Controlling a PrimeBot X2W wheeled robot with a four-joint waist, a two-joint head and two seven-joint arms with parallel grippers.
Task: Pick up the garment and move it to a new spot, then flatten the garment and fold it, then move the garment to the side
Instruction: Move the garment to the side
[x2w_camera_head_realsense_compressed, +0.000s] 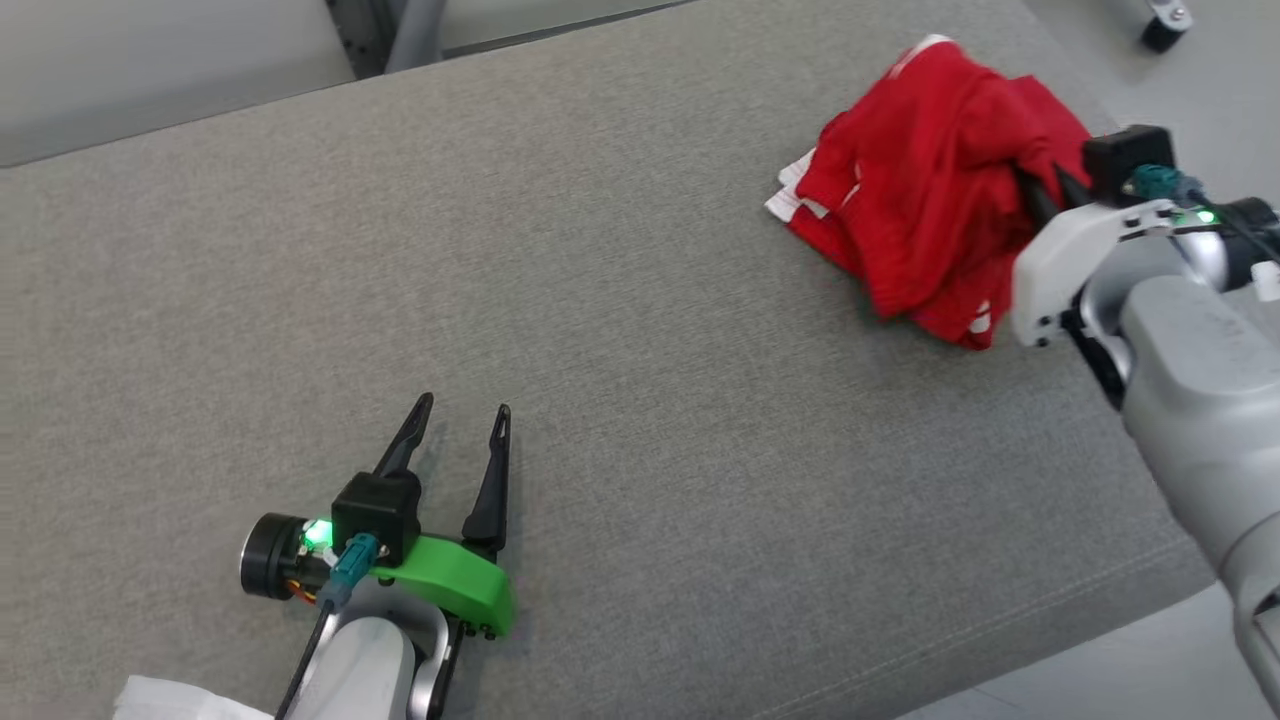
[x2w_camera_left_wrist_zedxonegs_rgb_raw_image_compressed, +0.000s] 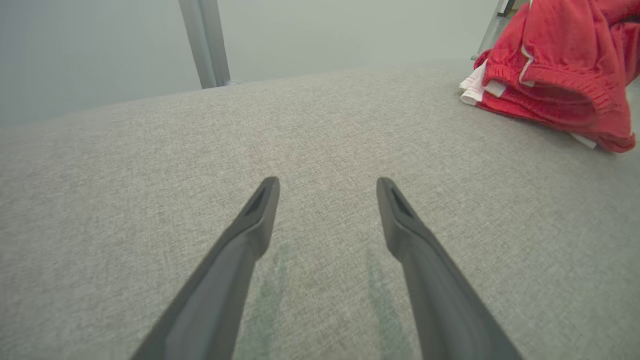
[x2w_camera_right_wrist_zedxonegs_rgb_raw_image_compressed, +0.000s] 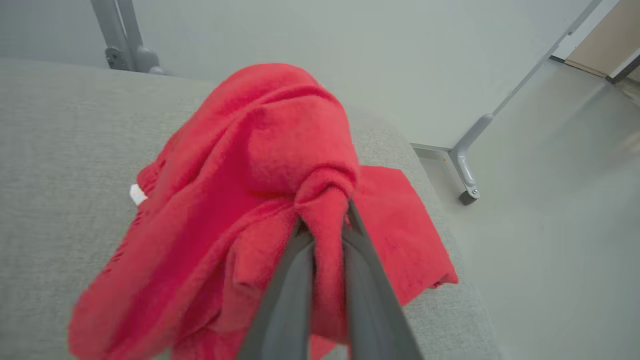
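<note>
**One grip set: right gripper on garment, left gripper clear**

1. Right gripper (x2w_camera_right_wrist_zedxonegs_rgb_raw_image_compressed: 325, 225). The fingers are pressed together on a bunched fold of the garment (x2w_camera_head_realsense_compressed: 920, 200). In the right wrist view the fold rises between the two fingertips, and the rest of the cloth drapes away below and to the left of them.

2. Garment. It lies as a red heap at the far right corner of the pad (x2w_camera_head_realsense_compressed: 600, 300). In the left wrist view its lower folds touch the pad, and white trim shows at the edge facing the pad's middle. The heap is crumpled, so no dependable long axis can be read. In the head view its longer spread runs roughly from the pad's far edge toward its front edge.

3. Left gripper (x2w_camera_head_realsense_compressed: 465, 405). The fingers are spread wide with nothing between them. It hovers low over the pad near the front edge, left of the middle and well apart from the garment.

4. Governing relation. The right arm is the nearer arm and already has contact. The garment lies up and to the right of the left gripper, across bare pad. Free surface for a new spot extends from the heap toward the pad's middle and left. The garment is nonetheless judged to stay at the pad's right end.

5. Caution. The pinch takes a single fold only, so the heap may trail or unroll on lifting.
</note>
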